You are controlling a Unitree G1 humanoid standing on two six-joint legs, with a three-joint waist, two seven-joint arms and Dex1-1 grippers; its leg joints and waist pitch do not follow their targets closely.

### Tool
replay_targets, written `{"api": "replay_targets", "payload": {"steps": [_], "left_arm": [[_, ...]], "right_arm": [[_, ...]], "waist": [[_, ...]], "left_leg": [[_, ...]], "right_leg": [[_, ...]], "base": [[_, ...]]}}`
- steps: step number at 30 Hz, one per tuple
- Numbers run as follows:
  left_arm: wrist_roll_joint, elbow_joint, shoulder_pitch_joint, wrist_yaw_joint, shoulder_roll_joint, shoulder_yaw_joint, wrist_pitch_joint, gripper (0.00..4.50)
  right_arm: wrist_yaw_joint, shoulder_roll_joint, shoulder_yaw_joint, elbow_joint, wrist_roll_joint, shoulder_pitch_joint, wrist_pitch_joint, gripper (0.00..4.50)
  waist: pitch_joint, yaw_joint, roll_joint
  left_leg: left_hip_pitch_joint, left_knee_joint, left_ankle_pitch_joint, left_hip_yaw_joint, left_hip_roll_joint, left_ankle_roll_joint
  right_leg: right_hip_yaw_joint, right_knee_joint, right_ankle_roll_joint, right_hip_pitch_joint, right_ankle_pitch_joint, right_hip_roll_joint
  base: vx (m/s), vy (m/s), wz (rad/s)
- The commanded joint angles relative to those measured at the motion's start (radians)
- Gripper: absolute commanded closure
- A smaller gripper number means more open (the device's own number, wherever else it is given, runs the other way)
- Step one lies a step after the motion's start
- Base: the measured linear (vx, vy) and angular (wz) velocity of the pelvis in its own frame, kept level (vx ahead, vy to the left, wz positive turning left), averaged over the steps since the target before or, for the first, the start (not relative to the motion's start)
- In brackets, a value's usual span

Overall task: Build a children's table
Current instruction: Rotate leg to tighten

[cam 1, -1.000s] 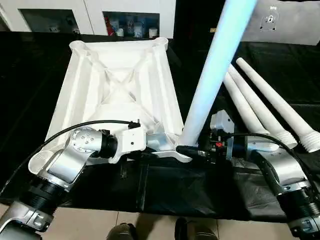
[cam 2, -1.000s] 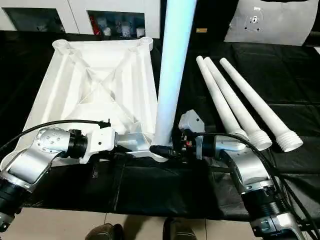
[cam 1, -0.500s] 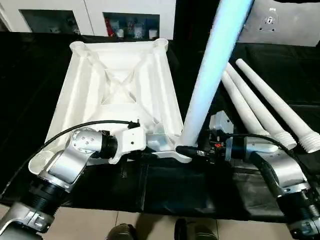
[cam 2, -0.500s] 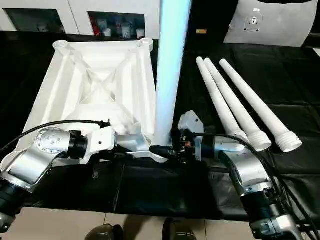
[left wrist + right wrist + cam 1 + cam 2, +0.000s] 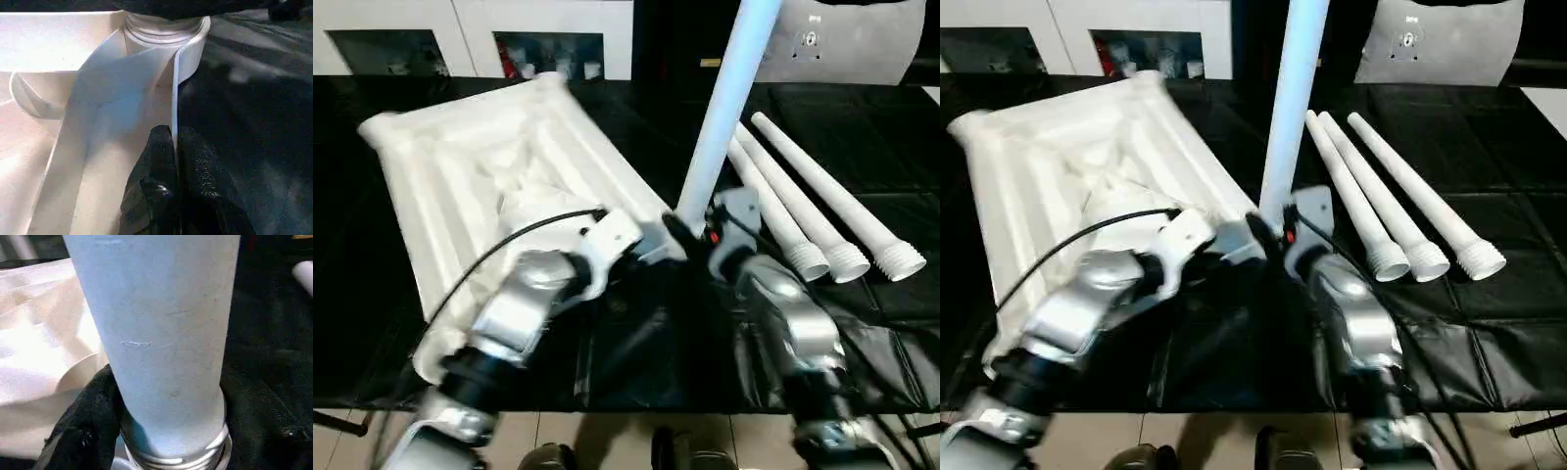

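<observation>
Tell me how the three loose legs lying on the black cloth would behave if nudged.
The three loose legs are round, so they would probably roll; being tapered, likely in a curve. They look like stiff plastic, probably light. The black cloth may slow them.

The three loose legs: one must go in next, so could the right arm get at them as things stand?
Probably not yet: the right gripper is closed around the upright leg. The three loose legs lie uncovered on the black cloth beside that arm.
</observation>
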Motion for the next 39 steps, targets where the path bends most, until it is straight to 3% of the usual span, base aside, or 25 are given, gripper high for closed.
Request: {"api": "replay_targets", "payload": {"steps": [1, 3, 4, 10, 12, 16, 17, 18, 21, 22, 24, 26, 32, 34, 39], "left_arm": [[-0.015, -0.044, -0.06, 0.059, -0.05, 0.009, -0.049, 4.5], [0.001, -0.061, -0.049, 0.051, -0.036, -0.006, -0.035, 4.5], [0.006, -0.069, -0.045, 0.049, -0.03, -0.013, -0.025, 4.5], [0.015, -0.081, -0.034, 0.038, -0.008, -0.016, -0.008, 4.5], [0.017, -0.066, -0.036, 0.026, 0.011, -0.017, -0.028, 4.5], [0.032, -0.039, -0.039, 0.019, 0.037, -0.017, -0.062, 4.5], [0.033, -0.002, -0.043, -0.023, 0.075, -0.021, -0.122, 4.5], [0.033, -0.002, -0.043, -0.023, 0.075, -0.021, -0.122, 4.5], [0.024, 0.02, -0.042, -0.073, 0.109, -0.027, -0.166, 4.5], [0.014, 0.036, -0.036, -0.141, 0.15, -0.041, -0.238, 4.5], [0.006, 0.042, -0.03, -0.177, 0.171, -0.048, -0.266, 4.5], [-0.02, 0.051, -0.014, -0.273, 0.223, -0.071, -0.332, 4.5], [-0.025, 0.08, -0.008, -0.383, 0.28, -0.104, -0.429, 4.5], [-0.038, 0.086, -0.006, -0.445, 0.303, -0.116, -0.476, 4.5], [-0.055, 0.084, -0.007, -0.51, 0.323, -0.129, -0.502, 4.5]], "right_arm": [[0.014, 0.059, 0.083, 0.059, 0.007, 0.021, 0.039, 1.86], [-0.004, 0.069, 0.054, 0.07, 0.009, 0.017, 0.039, 1.86], [-0.013, 0.073, 0.038, 0.074, 0.015, 0.016, 0.041, 1.3], [-0.001, 0.066, 0.011, 0.085, 0.027, 0.005, 0.026, 0.71], [0.024, 0.049, 0.01, 0.072, 0.032, 0.011, 0.011, 0.58], [0.055, 0.022, 0.007, 0.042, 0.036, 0.031, 0.011, 0.26], [0.138, -0.038, 0.005, -0.018, 0.053, 0.07, -0.004, 0.15], [0.138, -0.038, 0.005, -0.018, 0.053, 0.07, -0.004, 0.05], [0.211, -0.093, 0.004, -0.069, 0.071, 0.102, -0.014, 0.05], [0.3, -0.152, -0.003, -0.119, 0.097, 0.131, -0.046, 0.05], [0.353, -0.192, -0.003, -0.14, 0.104, 0.144, -0.065, 0.05], [0.487, -0.291, 0.004, -0.18, 0.12, 0.161, -0.09, 0.05], [0.623, -0.381, 0.024, -0.184, 0.135, 0.148, -0.094, 0.05], [0.715, -0.435, 0.06, -0.173, 0.132, 0.133, -0.094, 0.05], [0.772, -0.467, 0.105, -0.141, 0.098, 0.109, -0.131, 0.05]], "waist": [[-0.079, 0.004, -0.004], [-0.079, 0.004, -0.004], [-0.08, 0.004, -0.003], [-0.081, 0.0, -0.001], [-0.087, 0.0, 0.003], [-0.087, 0.003, 0.004], [-0.089, 0.005, 0.014], [-0.087, 0.007, 0.01], [-0.089, 0.009, 0.008], [-0.09, 0.01, 0.01], [-0.091, 0.014, 0.008], [-0.091, 0.019, 0.01], [-0.093, 0.032, 0.009], [-0.094, 0.04, 0.008], [-0.093, 0.048, 0.001]], "left_leg": [[-0.008, -0.062, -0.065, -0.023, 0.052, 0.095], [-0.009, -0.062, -0.056, -0.021, 0.051, 0.108], [-0.01, -0.062, -0.053, -0.021, 0.051, 0.116], [-0.011, -0.063, -0.059, -0.023, 0.054, 0.116], [-0.014, -0.06, -0.028, -0.024, 0.056, 0.123], [-0.014, -0.059, -0.025, -0.022, 0.058, 0.141], [-0.015, -0.058, -0.017, -0.025, 0.058, 0.142], [-0.014, -0.058, -0.023, -0.023, 0.056, 0.148], [-0.017, -0.057, -0.037, -0.023, 0.053, 0.151], [-0.016, -0.056, -0.04, -0.023, 0.054, 0.147], [-0.016, -0.056, -0.043, -0.023, 0.055, 0.153], [-0.011, -0.055, -0.037, -0.023, 0.058, 0.158], [-0.008, -0.055, -0.031, -0.022, 0.063, 0.166], [-0.006, -0.055, -0.023, -0.021, 0.066, 0.164], [-0.006, -0.055, -0.027, -0.02, 0.066, 0.157]], "right_leg": [[0.059, -0.071, -0.179, 0.061, -0.301, -0.097], [0.059, -0.069, -0.19, 0.062, -0.267, -0.097], [0.059, -0.069, -0.19, 0.065, -0.261, -0.098], [0.057, -0.069, -0.189, 0.064, -0.278, -0.098], [0.057, -0.06, -0.201, 0.065, -0.219, -0.097], [0.058, -0.06, -0.217, 0.064, -0.186, -0.097], [0.056, -0.057, -0.223, 0.067, -0.175, -0.098], [0.054, -0.065, -0.213, 0.065, -0.184, -0.094], [0.055, -0.067, -0.209, 0.07, -0.202, -0.097], [0.054, -0.067, -0.209, 0.069, -0.212, -0.096], [0.055, -0.066, -0.198, 0.071, -0.213, -0.097], [0.054, -0.062, -0.203, 0.067, -0.2, -0.094], [0.056, -0.06, -0.224, 0.063, -0.199, -0.097], [0.056, -0.056, -0.229, 0.064, -0.185, -0.097], [0.057, -0.055, -0.229, 0.063, -0.2, -0.1]], "base": [[0.0, 0.0, 0.0], [0.0, 0.0, 0.0], [0.0, 0.0, 0.0], [0.0, 0.0, 0.0], [0.0, 0.0, 0.0], [0.0, 0.0, 0.0], [0.0, 0.0, 0.0], [0.0, 0.0, 0.0], [0.0, 0.0, 0.0], [0.0, 0.0, 0.0], [0.0, 0.0, 0.0], [0.0, 0.0, 0.0], [0.0, 0.0, 0.0], [0.0, 0.0, 0.0], [0.0, 0.0, 0.0]]}}
